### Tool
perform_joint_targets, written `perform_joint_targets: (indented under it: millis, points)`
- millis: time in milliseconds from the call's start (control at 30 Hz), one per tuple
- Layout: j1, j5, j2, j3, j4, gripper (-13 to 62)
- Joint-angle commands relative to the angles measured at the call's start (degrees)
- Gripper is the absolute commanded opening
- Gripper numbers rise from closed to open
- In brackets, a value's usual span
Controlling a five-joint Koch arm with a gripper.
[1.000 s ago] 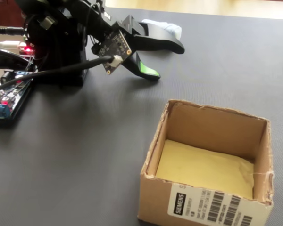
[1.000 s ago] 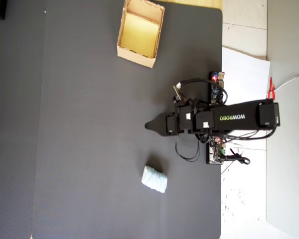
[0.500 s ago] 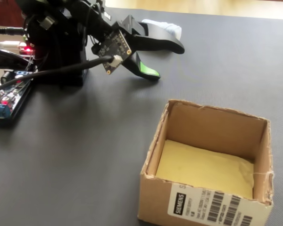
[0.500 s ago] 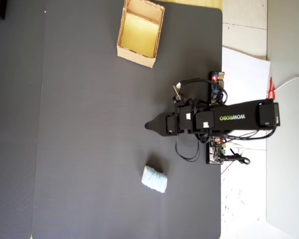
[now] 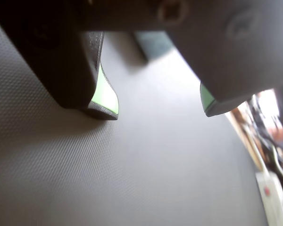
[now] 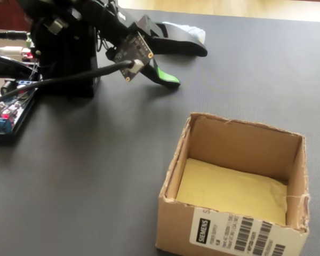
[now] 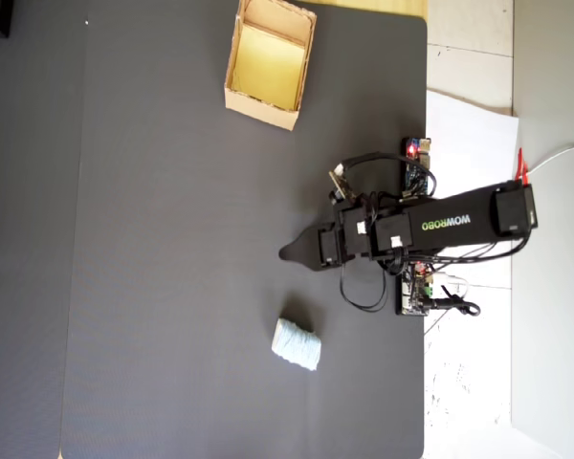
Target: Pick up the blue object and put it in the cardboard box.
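Dark grey textured matting covers the surface, and both task items rest on it well apart from each other. The blue object, a pale whitish-blue lump, lies untouched on the mat; in the overhead view it sits below and slightly right of the tool tip, near it but not in contact. In the fixed view only a small part of the lump shows, behind the upper jaw. The cardboard box stands open-topped near the top edge of the overhead view, and the fixed view shows nothing inside it except its yellowish lining. The tool hangs low over the mat with its jaws apart and nothing between them: the wrist view shows two green-padded tips separated by bare mat, and the fixed view confirms the gap. Task status: no step is complete. The lump is not grasped, not lifted and not in the box. Remaining, as a judgement: align the tool over the lump, descend, close on it, lift, carry it across the mat to the box and release it inside.
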Motion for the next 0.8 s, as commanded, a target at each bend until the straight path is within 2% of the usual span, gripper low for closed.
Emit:
perform_joint_targets:
  millis: [0, 433, 767]
  points:
    - [-3.2, 0.7, 5.0, 2.2, 4.2, 34.3]
    - [-21.9, 0.5, 5.0, 2.1, 2.5, 34.2]
    - [-30.6, 0.4, 5.0, 0.7, 2.1, 34.2]
